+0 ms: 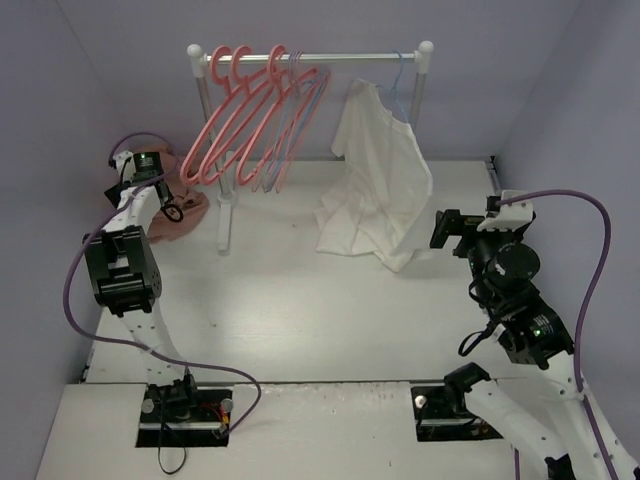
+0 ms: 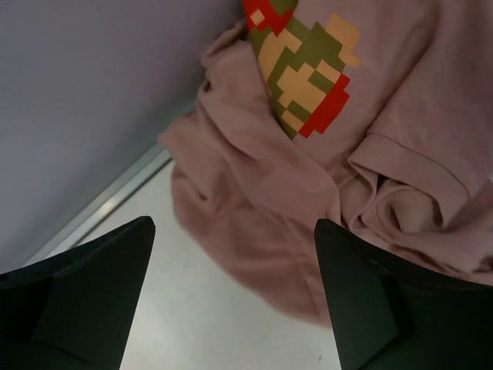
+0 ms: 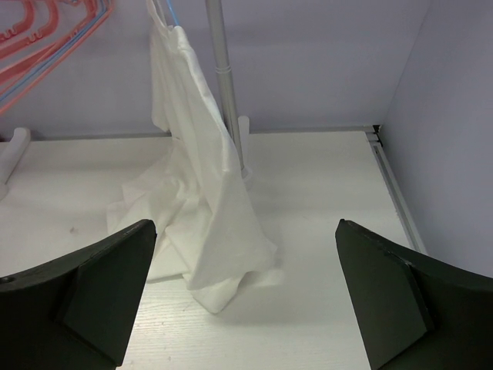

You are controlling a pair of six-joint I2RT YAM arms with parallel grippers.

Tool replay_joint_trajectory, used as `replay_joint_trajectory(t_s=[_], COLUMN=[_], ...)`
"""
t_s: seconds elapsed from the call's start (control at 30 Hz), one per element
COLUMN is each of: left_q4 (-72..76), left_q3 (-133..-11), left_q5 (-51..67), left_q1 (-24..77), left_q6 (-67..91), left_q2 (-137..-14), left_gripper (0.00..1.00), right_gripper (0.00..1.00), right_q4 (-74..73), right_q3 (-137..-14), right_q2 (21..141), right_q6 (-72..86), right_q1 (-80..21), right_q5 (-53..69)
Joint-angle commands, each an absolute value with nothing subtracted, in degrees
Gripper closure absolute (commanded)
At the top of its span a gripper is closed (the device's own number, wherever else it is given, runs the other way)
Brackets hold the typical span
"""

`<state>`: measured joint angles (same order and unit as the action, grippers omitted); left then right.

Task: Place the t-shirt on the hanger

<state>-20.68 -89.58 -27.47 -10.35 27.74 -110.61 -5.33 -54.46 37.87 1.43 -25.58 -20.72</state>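
Note:
The salmon-pink t-shirt (image 1: 188,208) lies crumpled in the far left corner against the wall. In the left wrist view the t-shirt (image 2: 308,177) fills the upper right, with its yellow-and-red print (image 2: 304,69) facing up. My left gripper (image 1: 150,178) hangs just above its near edge, open and empty (image 2: 231,308), not touching the cloth. Several coral-pink hangers (image 1: 240,120) hang on the left half of the rack rail; they also show in the right wrist view (image 3: 31,31). My right gripper (image 1: 446,230) is open and empty (image 3: 245,301), to the right of the rack.
A white shirt (image 1: 380,190) hangs from a pale blue hanger (image 1: 398,80) at the rack's right end and drapes onto the table (image 3: 200,177). The rack has a left post (image 1: 225,215) and a right post (image 3: 223,77). Lavender walls close in the back and both sides.

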Motion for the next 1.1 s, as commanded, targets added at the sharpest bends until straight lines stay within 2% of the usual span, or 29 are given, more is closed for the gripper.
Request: replay_joint_trajectory(t_s=[0.0,0.3,0.33,0.37,0.4,0.43,0.47,0.5,0.63,0.67,0.8,0.97,1.07], left_q4=[-16.73,-18.42,-19.43,-21.06,-22.96,-23.11,-23.91,-25.57,-27.20,-28.18,-35.91,-40.02,-45.25], left_q3=[-95.49,-101.78,-102.39,-103.05,-103.50,-103.61,-103.62,-103.24,-99.31,-98.83,-103.62,-108.87,-111.99], left_q5=[-24.27,-22.19,-22.04,-21.98,-21.65,-21.62,-21.54,-22.23,-24.97,-25.46,-26.63,-12.12,-10.44], left_q1=[-10.55,-9.26,-9.32,-9.32,-9.32,-9.32,-9.56,-9.71,-9.76,-9.72,-8.97,-6.65,-0.96], left_q6=[31.92,33.02,33.57,34.23,34.28,34.28,33.88,33.33,28.18,26.18,20.64,18.18,16.49], left_q2=[-115.88,-126.97,-128.24,-129.29,-129.86,-130.22,-130.17,-128.20,-117.47,-111.65,-95.21,-82.87,-77.70], left_gripper=[0.19,0.19,0.23,0.35,0.71,0.74,0.90,0.98,1.00,1.00,1.00,1.00,1.00], right_gripper=[0.00,0.00,0.00,0.00,0.00,0.00,0.00,0.00,0.00,0.00,0.00,0.00,0.00], right_q4=[-0.62,-0.70,-0.70,-0.70,-0.70,-0.70,-0.70,-0.64,-0.57,-0.61,-0.62,-0.62,-0.62], right_q3=[-55.62,-58.86,-59.34,-59.74,-59.93,-60.10,-60.36,-60.70,-61.39,-61.43,-61.55,-63.62,-64.75], right_q2=[39.61,47.57,48.29,49.07,49.86,49.92,50.16,50.44,50.33,50.15,49.95,50.94,51.18], right_q6=[1.38,1.68,1.48,1.41,1.41,1.33,1.32,1.19,0.62,0.62,0.59,-1.07,-1.55], right_q1=[-25.80,-25.75,-25.75,-25.75,-25.75,-25.75,-25.75,-25.75,-25.80,-25.78,-25.84,-25.84,-25.94], right_q5=[-22.30,-23.14,-23.18,-23.12,-23.12,-23.04,-22.87,-22.60,-21.73,-21.32,-19.75,-15.01,-12.57])
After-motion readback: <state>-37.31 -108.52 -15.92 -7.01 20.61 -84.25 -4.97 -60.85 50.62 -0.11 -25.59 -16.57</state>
